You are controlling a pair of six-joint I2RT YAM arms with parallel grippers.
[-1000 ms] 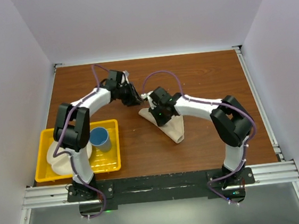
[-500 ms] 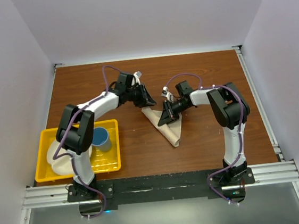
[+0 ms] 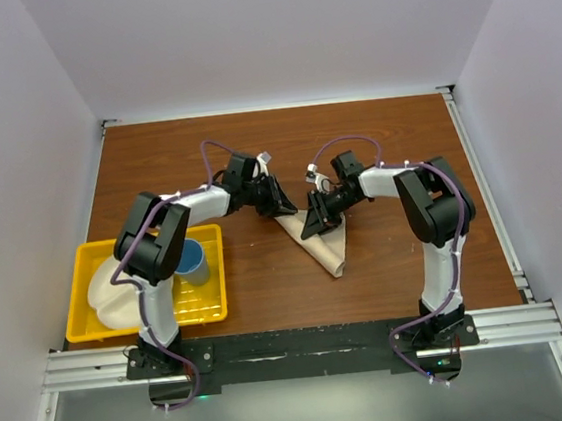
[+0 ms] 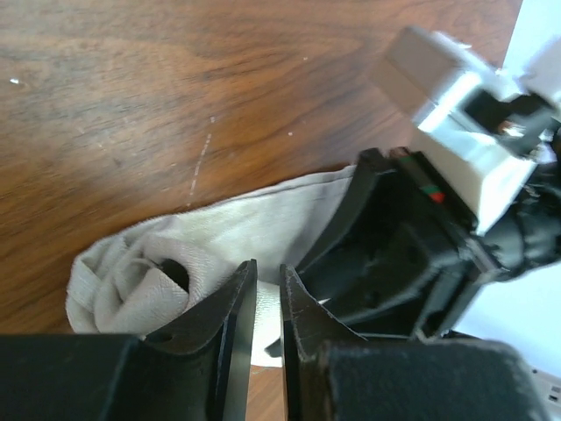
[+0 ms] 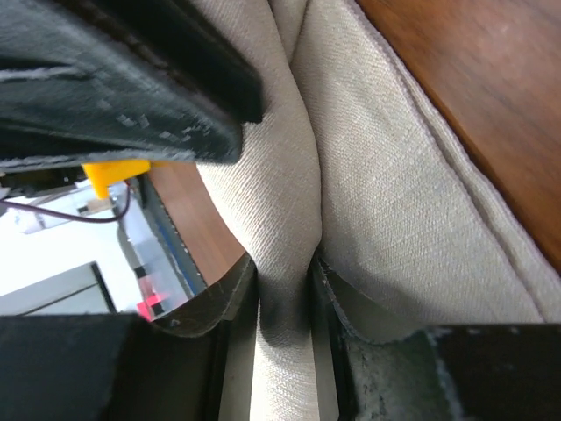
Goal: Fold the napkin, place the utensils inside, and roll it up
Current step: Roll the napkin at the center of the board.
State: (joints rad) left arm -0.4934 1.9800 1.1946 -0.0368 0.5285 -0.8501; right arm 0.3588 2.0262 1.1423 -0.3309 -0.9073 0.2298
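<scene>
Right tool (image 5: 282,274) is clamped on a raised fold of the napkin (image 3: 327,248), with cloth pinched between both fingers. Left tool (image 4: 267,294) is nearly together, only a thin slit left. It sits right at the napkin's rolled end; can't tell if any cloth is caught. The two tools are close together at the napkin's far end, mid surface (image 3: 384,139). The napkin is a bunched beige wedge narrowing toward the near edge. A yellow tray (image 3: 211,308) at near left holds a blue cup (image 3: 191,260) and a white plate (image 3: 109,299), well apart from the napkin.
</scene>
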